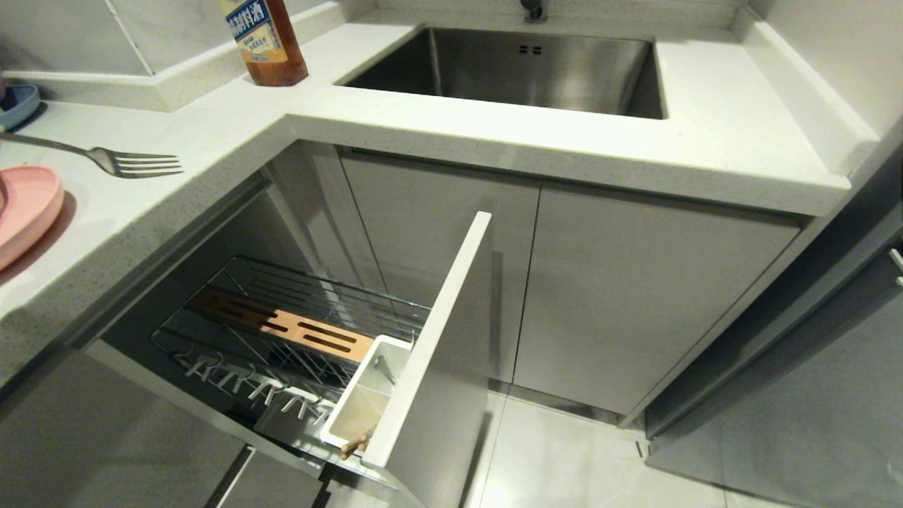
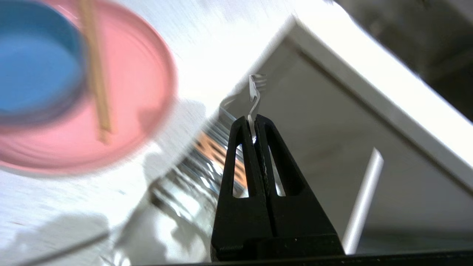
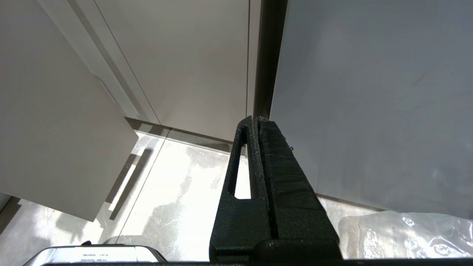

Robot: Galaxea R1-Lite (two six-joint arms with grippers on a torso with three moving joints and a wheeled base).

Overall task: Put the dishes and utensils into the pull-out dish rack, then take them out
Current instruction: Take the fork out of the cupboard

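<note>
Clenched on a slim silver fork (image 2: 253, 96), the left claw (image 2: 252, 127) pinches the thin metal handle between its two black wedge-shaped fingers (image 2: 236, 162), whose sides are cut with long slots. Beyond the fingertips the handle curves up to the tines, bright and mirror-like against the pale cabinet face. Below the claw lies the pull-out dish rack (image 1: 296, 331): chrome wire grid, a warm wooden strip (image 1: 282, 326) cut with dark slots, a row of white-tipped hooks (image 1: 261, 384), and a smooth white rectangular utensil cup (image 1: 367, 402) against the pale grey front panel (image 1: 441, 353). Off to one side of the claw, on the speckled white tabletop (image 1: 211, 134), rests a wide flat pale-pink plate (image 2: 140, 96) of matte plastic, with a round light-blue bowl (image 2: 37, 77) sitting on it and light wooden chopsticks (image 2: 97, 74) laid beside the bowl. A brown bottle (image 1: 264, 39) stands by the brushed steel sink (image 1: 522, 67). Well apart from all this, the right claw (image 3: 255, 120) hangs with its fingers pressed together on nothing, above the glossy pale floor tiles (image 3: 177, 184) beside flat cabinet doors.
</note>
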